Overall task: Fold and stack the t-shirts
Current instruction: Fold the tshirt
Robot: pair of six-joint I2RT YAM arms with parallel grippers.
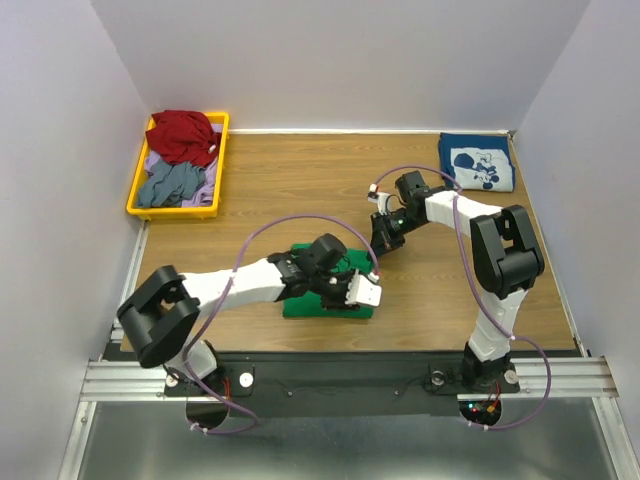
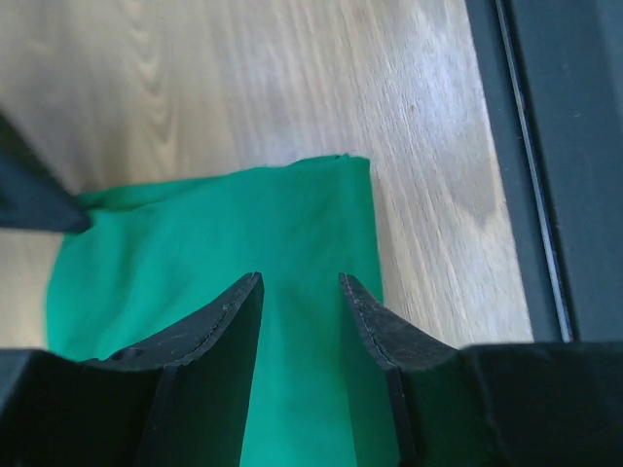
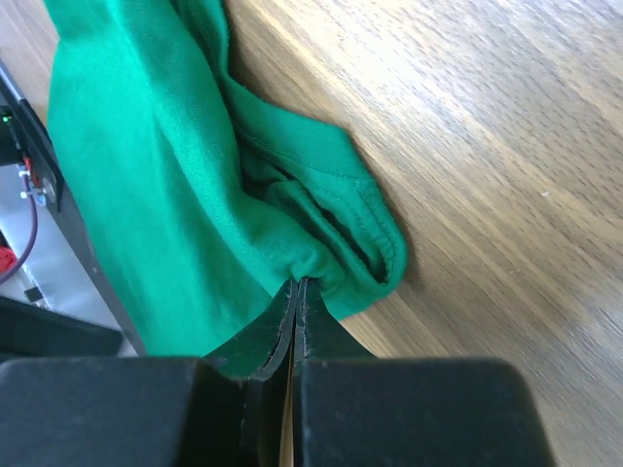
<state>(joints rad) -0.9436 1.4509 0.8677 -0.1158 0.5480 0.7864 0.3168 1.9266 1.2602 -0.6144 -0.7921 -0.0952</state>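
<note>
Top external view is showing the table [image 1: 300,190] with the green t-shirt [image 1: 305,308] lying folded near the front edge and the navy t-shirt [image 1: 477,163] lying folded in the far right corner, well apart. The left gripper [image 1: 355,292] is standing over the green cloth, jaws half spread and gripping nothing; the right gripper [image 1: 383,240] is pinching its far right edge, jaws pressed together. In my judgement the right arm is standing nearer to the navy t-shirt, which is lying behind it and to its right.

Open tabletop [image 1: 300,170] between yellow bin [image 1: 172,211] and navy t-shirt [image 1: 477,162], walls [image 1: 60,150] close on three sides
</note>
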